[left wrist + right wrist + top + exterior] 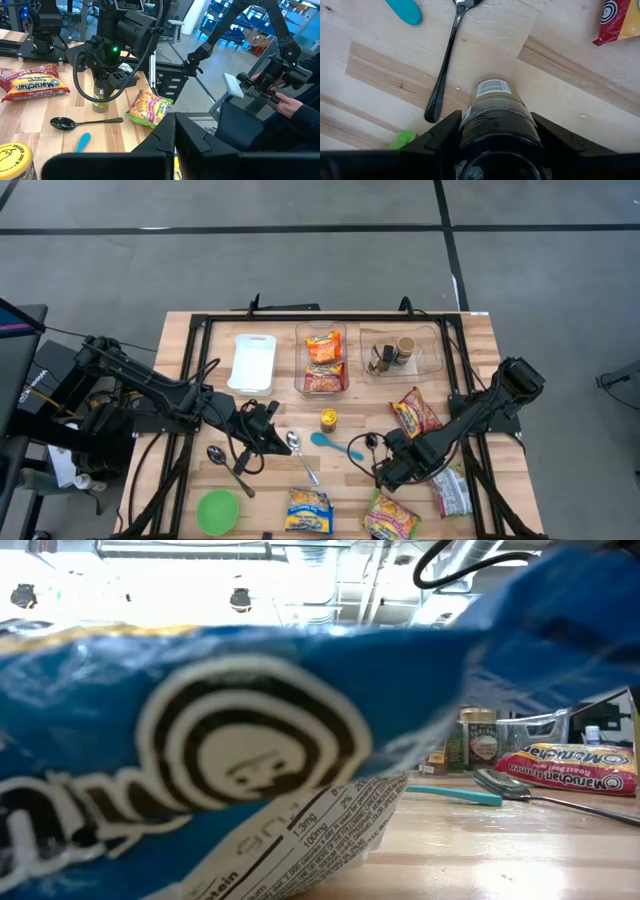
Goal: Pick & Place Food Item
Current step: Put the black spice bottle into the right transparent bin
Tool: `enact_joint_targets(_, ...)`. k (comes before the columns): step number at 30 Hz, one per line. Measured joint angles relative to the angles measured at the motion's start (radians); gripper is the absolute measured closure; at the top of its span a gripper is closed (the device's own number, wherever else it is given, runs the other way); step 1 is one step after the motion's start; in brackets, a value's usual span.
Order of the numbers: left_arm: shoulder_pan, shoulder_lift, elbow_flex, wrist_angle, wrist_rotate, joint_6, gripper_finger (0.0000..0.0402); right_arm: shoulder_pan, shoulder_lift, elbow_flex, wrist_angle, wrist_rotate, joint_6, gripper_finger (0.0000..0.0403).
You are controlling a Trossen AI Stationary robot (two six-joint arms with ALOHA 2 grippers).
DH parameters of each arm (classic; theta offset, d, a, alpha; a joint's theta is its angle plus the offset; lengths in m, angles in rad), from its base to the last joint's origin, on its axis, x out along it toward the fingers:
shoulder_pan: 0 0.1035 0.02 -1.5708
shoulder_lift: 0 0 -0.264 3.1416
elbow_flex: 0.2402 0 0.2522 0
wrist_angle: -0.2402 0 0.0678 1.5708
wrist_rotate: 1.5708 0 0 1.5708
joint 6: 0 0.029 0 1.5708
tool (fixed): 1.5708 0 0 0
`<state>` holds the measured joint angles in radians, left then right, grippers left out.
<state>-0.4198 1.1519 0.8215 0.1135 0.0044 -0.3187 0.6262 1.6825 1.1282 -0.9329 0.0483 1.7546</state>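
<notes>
Low over the table, right claw (pixel 492 131) around jar (pixel 496 107).

My wooden table (pixel 520 510) carries a white tray (pixel 252 363), two clear bins (pixel 320 361), noodle packets (pixel 415 413), spoons (pixel 300 452), a yellow-lidded jar (pixel 328 420) and a green bowl (pixel 217 512).

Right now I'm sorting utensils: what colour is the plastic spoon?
Teal spoon; high view shows it best.

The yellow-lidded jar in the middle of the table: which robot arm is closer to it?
Left. Its tool sits just beside the yellow-lidded jar, past a spoon. The right tool is farther off, clamped around a different, dark jar.
</notes>
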Motion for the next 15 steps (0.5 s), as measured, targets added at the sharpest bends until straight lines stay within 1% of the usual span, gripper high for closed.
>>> enact_joint_targets(6,0.000,0.000,0.000,0.000,0.000,0.000,0.0402,0.000,0.000,0.000,0.000,0.000,-0.002,0.0196)
enact_joint_targets(11,0.000,0.000,0.000,0.000,0.000,0.000,0.0402,0.000,0.000,0.000,0.000,0.000,0.000,0.0209)
enact_joint_targets(15,0.000,0.000,0.000,0.000,0.000,0.000,0.0402,0.000,0.000,0.000,0.000,0.000,0.000,0.0206)
